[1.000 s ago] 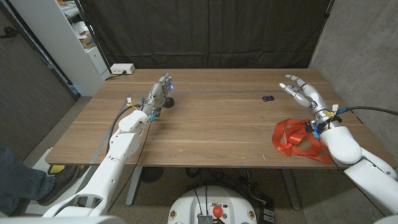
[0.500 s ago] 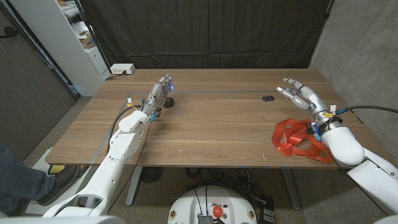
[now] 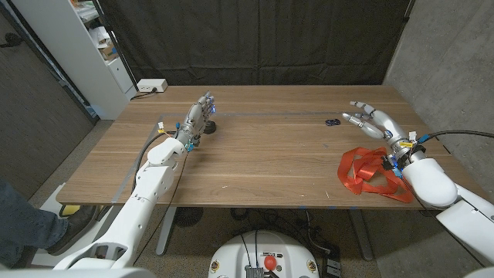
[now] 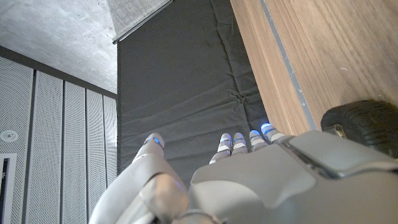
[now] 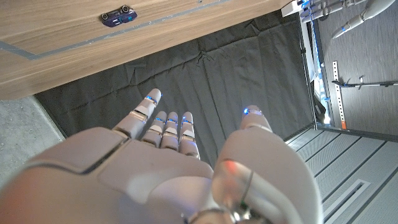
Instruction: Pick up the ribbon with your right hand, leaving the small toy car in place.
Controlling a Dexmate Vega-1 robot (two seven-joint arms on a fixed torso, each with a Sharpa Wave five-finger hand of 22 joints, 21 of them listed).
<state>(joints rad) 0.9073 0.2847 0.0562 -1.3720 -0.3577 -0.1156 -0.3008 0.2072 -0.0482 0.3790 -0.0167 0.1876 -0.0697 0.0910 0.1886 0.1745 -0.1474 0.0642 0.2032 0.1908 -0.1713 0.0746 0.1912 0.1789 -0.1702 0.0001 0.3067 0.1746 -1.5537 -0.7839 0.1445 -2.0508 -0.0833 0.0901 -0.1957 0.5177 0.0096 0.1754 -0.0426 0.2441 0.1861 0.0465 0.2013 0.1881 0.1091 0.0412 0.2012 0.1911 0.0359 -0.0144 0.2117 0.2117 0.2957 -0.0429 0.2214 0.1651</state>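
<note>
While reaching: right hand (image 3: 373, 121) open, fingers spread, at frame right
Ribbon (image 3: 369, 171): lower right, under the wrist
Risk: spread fingers could nudge small toy car (image 3: 333, 122) nearby

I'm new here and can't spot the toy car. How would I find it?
Start at the wooden table and go toward its far edge on the robot's right side. Just beyond the open right hand sits the small toy car, dark and tiny, unlike the bright red ribbon nearer the front.
</note>
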